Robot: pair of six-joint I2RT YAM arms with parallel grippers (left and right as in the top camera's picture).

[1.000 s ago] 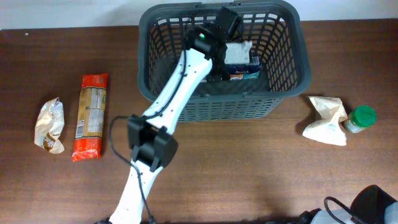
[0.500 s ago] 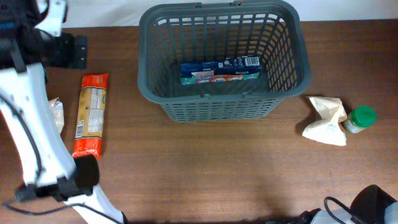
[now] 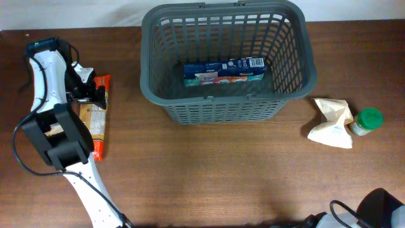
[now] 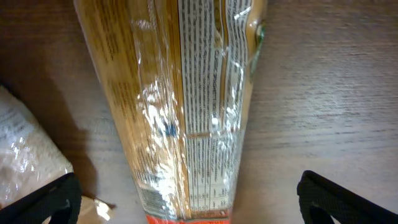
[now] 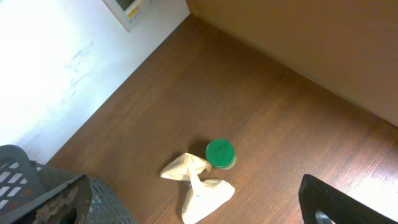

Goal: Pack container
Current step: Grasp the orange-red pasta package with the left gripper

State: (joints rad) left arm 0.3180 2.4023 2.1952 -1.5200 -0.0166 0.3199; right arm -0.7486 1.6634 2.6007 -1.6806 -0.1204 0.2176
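the left hand (image 4: pixel 189 199) has left the container (image 3: pixel 221 111) at the tabletop's (image 3: pixel 221 177) far edge, a box (image 3: pixel 223 69) now lying inside it, and hovers spread wide and empty over the pasta packet (image 4: pixel 186 93) well left of the container: probably the next item to pack.

the overhead camera looks straight down on the table (image 3: pixel 209 171) from well above, with the whole container (image 3: pixel 304 57) in frame. the left wrist camera hangs very close over the pasta packet (image 4: pixel 186 106) – it fills that frame, and lies at the left of the overhead view. the right wrist camera sits high, looking down at a slant – it shares with the overhead the green-lidded jar (image 5: pixel 220 153), the crumpled pale bag (image 5: pixel 196 186) and a corner of the container.
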